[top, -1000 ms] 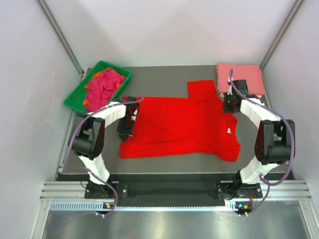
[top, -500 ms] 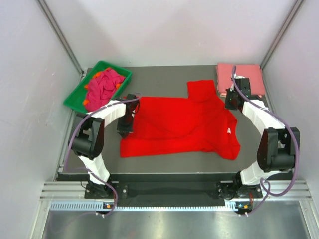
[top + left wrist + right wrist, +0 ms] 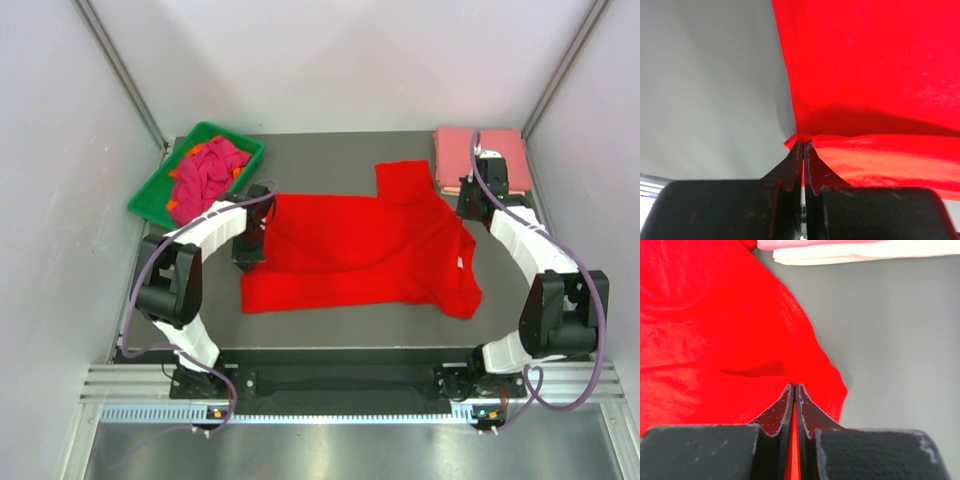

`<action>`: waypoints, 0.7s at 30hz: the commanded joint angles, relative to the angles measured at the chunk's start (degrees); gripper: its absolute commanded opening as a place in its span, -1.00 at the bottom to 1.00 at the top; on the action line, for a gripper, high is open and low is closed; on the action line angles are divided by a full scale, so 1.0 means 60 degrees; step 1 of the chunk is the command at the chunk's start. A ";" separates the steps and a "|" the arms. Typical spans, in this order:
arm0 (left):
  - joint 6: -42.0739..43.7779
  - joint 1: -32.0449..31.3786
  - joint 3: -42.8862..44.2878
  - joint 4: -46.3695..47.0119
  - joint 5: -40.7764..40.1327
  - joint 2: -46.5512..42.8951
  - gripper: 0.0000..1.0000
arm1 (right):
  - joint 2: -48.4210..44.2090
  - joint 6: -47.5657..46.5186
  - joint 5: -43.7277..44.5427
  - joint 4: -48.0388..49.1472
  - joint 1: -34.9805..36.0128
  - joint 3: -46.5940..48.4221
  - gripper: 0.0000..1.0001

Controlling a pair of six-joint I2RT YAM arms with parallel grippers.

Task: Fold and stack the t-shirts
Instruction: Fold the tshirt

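Observation:
A bright red t-shirt (image 3: 370, 250) lies spread across the grey table, its small white neck label (image 3: 458, 263) at the right. My left gripper (image 3: 250, 248) is shut on the shirt's left edge; in the left wrist view its tips (image 3: 803, 143) pinch a bunched corner of the red cloth (image 3: 880, 65). At the shirt's right side, my right gripper (image 3: 470, 207) is also shut on cloth. The right wrist view shows those tips (image 3: 794, 385) closed on a raised fold of the red fabric (image 3: 715, 330). A folded salmon pink t-shirt (image 3: 495, 150) sits at the back right.
A green tray (image 3: 148, 200) at the back left holds crumpled magenta and orange t-shirts (image 3: 210, 170). The pink stack's edge (image 3: 850, 250) lies just beyond the right gripper. White walls close in on both sides of the table.
Both grippers have moved a little toward the back of the table, still shut on the red t-shirt's edges. The right arm has stretched further out toward the pink stack.

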 commanded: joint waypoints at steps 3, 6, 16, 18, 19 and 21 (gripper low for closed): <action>-0.0249 0.0110 0.0208 0.0042 -0.0352 -0.0493 -1.00 | -0.0575 0.0002 0.0546 0.0377 0.0082 -0.0042 -1.00; -0.0249 0.0198 0.0311 0.0144 -0.0484 -0.0391 -1.00 | -0.0590 0.0046 0.0562 0.0494 0.0082 -0.0101 -1.00; -0.0029 0.0330 0.0940 0.0774 -0.0397 0.0107 -1.00 | -0.0283 0.0119 0.0532 0.1080 0.0067 -0.0247 -1.00; 0.0015 0.0316 0.0970 0.0818 -0.0237 0.0371 -1.00 | -0.0181 0.0105 0.0619 0.1095 0.0082 -0.0218 -1.00; 0.0088 0.0316 0.1014 0.0804 -0.0221 0.0473 -1.00 | -0.0151 0.0105 0.0678 0.1095 0.0067 -0.0174 -1.00; 0.0176 0.0316 0.1058 0.0833 -0.0221 0.0752 -1.00 | -0.0020 0.0090 0.0781 0.1095 0.0067 -0.0101 -1.00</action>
